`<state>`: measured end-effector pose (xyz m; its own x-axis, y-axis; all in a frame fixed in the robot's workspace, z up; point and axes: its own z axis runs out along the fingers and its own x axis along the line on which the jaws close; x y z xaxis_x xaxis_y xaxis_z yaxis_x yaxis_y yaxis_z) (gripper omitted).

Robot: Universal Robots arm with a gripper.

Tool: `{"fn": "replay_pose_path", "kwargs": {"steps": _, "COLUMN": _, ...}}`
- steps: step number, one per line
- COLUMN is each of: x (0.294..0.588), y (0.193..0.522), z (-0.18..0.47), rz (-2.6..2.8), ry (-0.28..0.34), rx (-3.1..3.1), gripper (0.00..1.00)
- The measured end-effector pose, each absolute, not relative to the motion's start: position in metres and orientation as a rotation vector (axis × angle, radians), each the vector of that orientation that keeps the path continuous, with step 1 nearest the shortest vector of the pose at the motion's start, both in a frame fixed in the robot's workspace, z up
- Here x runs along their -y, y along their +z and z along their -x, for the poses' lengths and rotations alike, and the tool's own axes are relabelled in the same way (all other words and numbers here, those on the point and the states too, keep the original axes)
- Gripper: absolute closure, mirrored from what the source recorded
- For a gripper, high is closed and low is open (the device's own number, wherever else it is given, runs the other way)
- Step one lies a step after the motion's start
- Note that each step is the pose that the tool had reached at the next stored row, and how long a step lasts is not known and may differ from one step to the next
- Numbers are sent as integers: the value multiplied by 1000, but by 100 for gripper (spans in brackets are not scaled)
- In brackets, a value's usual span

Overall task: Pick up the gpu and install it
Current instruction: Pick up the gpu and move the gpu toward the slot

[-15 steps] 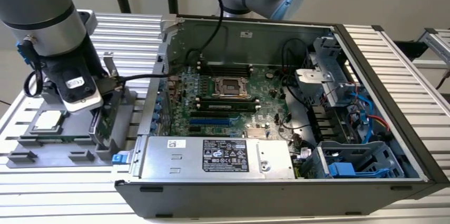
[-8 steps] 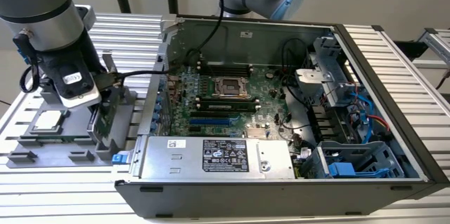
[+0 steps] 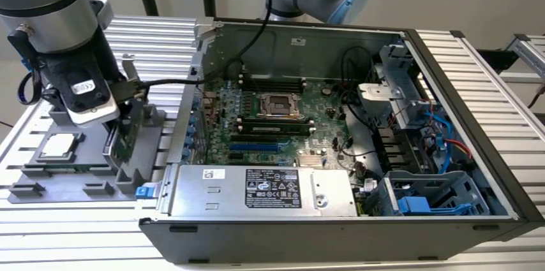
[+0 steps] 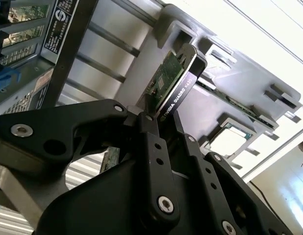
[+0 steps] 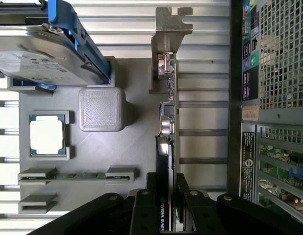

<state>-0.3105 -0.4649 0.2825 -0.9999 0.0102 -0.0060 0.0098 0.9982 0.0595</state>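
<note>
Fingers (image 5: 185,193) of the black gripper (image 5: 167,190) clench the thin green-and-black gpu (image 5: 168,122), on edge along the grey tray's (image 5: 137,152) edge; silver bracket (image 5: 170,29) points away, bare slatted tabletop (image 5: 200,117) alongside.

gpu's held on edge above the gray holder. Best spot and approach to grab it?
Pinch the gpu across its two flat faces on the free long edge, toward the end away from the silver bracket, coming straight down. It is held on edge above the gray holder, so its lower edge is free. The gripper is shut on it there.
</note>
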Motion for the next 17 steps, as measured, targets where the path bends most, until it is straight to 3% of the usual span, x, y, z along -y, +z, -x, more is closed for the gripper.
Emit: {"fn": "replay_pose_path", "kwargs": {"steps": 17, "x": 465, "y": 308, "z": 310, "rz": -16, "ry": 94, "rx": -3134, "gripper": 100}}
